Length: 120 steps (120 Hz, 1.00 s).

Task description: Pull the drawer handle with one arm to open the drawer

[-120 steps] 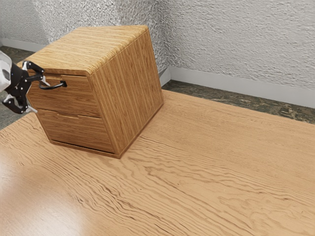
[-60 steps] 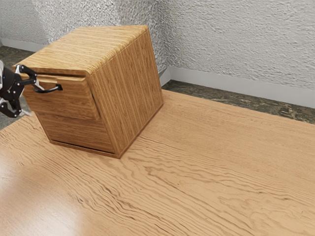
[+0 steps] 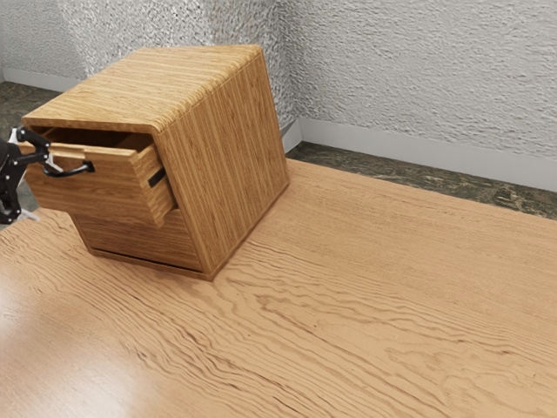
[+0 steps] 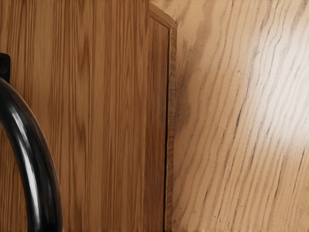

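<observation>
— Well, where do we stand with the upper drawer [image 3: 96,187] of the boxy light-brown wooden cabinet [image 3: 222,148]?

— We see it partly pulled out. Its front stands clear of the cabinet face, a strip of its shadowed inside shows under the cabinet top, and a short black slide rail [image 3: 157,178] is visible on its side.

— And the lower drawer [image 3: 135,235]?

— We see it flush with the cabinet, shut.

— Where is our black pincer [image 3: 19,165]?

— At the exterior view's left edge, partly cut off, right against the end of the curved black handle [image 3: 70,168] on the upper drawer's front. We cannot tell whether it is clenched on the handle or merely hooked against it.

— Does our wrist view help?

— It shows the glossy black handle [image 4: 29,164] arching close under the hand, the drawer's wood-grain front [image 4: 96,121] behind it, and the bench [image 4: 241,121] beside that.

— And the setting?

— We have the cabinet standing on a wide wood-grain bench [image 3: 365,305], towards the exterior view's left, with a rough grey wall [image 3: 418,61] behind.
</observation>
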Motion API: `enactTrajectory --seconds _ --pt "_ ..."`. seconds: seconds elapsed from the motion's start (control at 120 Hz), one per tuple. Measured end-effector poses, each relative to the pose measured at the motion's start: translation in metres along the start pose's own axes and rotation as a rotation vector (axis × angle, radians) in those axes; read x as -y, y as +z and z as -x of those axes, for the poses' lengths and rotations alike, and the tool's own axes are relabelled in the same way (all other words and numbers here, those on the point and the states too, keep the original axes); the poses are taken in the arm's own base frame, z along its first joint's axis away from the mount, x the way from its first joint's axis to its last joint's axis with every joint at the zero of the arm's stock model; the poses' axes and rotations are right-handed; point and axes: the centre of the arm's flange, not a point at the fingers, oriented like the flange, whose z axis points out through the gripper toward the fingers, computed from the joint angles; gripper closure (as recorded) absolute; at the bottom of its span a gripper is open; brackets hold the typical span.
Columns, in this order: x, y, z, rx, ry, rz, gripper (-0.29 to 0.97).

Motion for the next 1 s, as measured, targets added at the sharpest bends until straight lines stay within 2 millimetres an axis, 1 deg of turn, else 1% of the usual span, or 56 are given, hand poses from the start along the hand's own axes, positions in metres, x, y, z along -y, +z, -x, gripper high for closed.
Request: enactTrajectory --seconds 0.067,0.142,0.25,0.325,0.367,0.45,0.5,0.608,0.767,0.867,0.933,1.0 --pt "-0.008 -0.003 -0.002 0.002 -0.004 0.002 0.02" --pt "-0.016 -0.004 0.001 -0.001 -0.016 0.008 -0.01" --pt "-0.027 -0.007 0.001 0.000 -0.024 0.009 0.00" --pt "-0.034 -0.008 0.002 0.002 -0.027 0.010 -0.03" --pt "-0.037 -0.010 0.001 0.001 -0.029 0.009 0.01" --pt "-0.042 -0.021 0.001 0.005 -0.035 -0.006 0.09" --pt "-0.046 -0.027 -0.001 0.006 -0.038 -0.014 0.11" --pt "-0.059 -0.028 -0.002 0.000 -0.047 -0.010 0.02" --pt "-0.069 -0.037 -0.004 -0.005 -0.057 -0.021 0.01" --pt "-0.074 -0.038 -0.003 -0.008 -0.063 -0.024 0.00" --pt "-0.076 -0.042 -0.005 -0.007 -0.062 -0.028 0.03" --pt "-0.077 -0.043 -0.009 -0.008 -0.058 -0.030 0.02"
